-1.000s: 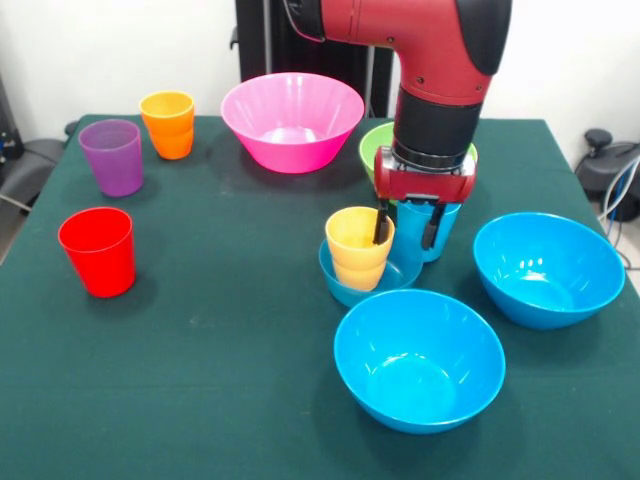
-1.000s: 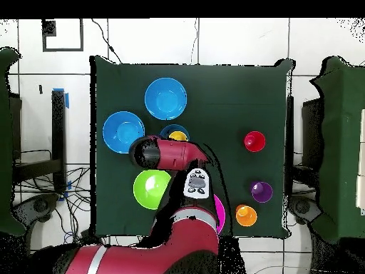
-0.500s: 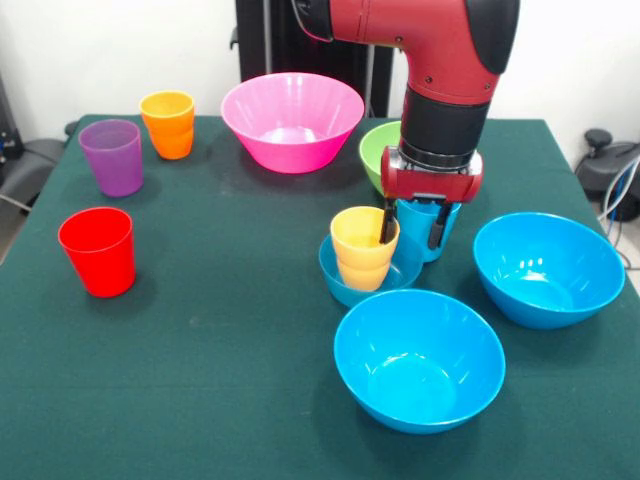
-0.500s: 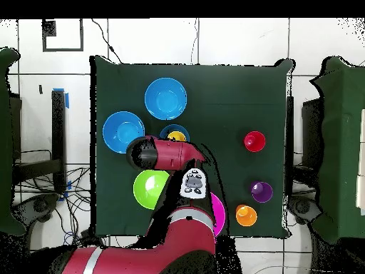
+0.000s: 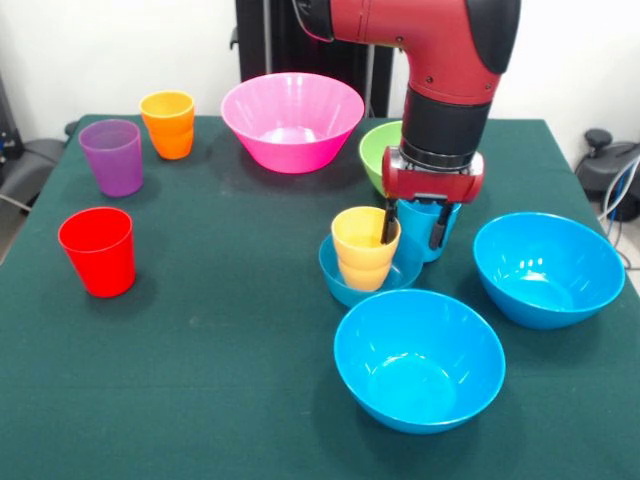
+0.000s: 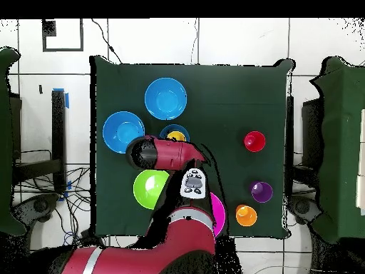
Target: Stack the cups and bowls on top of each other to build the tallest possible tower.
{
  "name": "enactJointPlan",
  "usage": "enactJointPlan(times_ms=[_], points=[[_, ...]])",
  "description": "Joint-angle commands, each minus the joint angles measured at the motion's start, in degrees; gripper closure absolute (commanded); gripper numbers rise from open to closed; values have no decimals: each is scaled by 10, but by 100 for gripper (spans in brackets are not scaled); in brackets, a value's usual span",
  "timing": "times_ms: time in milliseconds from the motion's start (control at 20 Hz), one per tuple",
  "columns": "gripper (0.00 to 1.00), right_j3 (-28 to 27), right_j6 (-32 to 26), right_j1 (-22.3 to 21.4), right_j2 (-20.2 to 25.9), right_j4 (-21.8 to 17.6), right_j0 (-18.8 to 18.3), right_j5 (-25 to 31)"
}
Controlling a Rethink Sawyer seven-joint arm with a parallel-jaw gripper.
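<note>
A yellow-orange cup [image 5: 364, 246] stands in the small blue bowl [image 5: 343, 281] at mid-table, also seen from overhead [image 6: 175, 134]. Just behind it to the right stands a light blue cup [image 5: 418, 238]. My gripper [image 5: 412, 228] hangs low over both, open. One finger [image 5: 387, 225] is at the yellow-orange cup's right rim; the other shows in front of the light blue cup. Two large blue bowls [image 5: 418, 357] [image 5: 547, 268] sit nearer the front. The green bowl [image 5: 380, 148] is partly hidden behind the arm. Overhead, the arm hides the gripper.
The pink bowl [image 5: 292, 118] is at the back centre. An orange cup [image 5: 168, 124], a purple cup [image 5: 112, 156] and a red cup [image 5: 98, 250] stand apart on the left side of the green cloth.
The gripper has shifted slightly right. The yellow-orange cup has edged a little right in the small bowl. Everything else is unmoved.
</note>
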Motion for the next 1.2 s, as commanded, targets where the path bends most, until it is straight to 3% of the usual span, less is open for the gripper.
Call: enactJointPlan(times_ms=[50, 550, 650, 850, 1050, 1200], points=[[0, 28, 112, 24, 45, 19, 16, -2], [0, 33, 108, 21, 49, 24, 15, 0], [0, 27, 120, 19, 23, 25, 33, 4], [0, -9, 141, 18, -75, 15, 100, 45], [0, -34, 137, 18, -126, 9, 126, 72], [0, -24, 131, 11, -135, 6, 127, 70]])
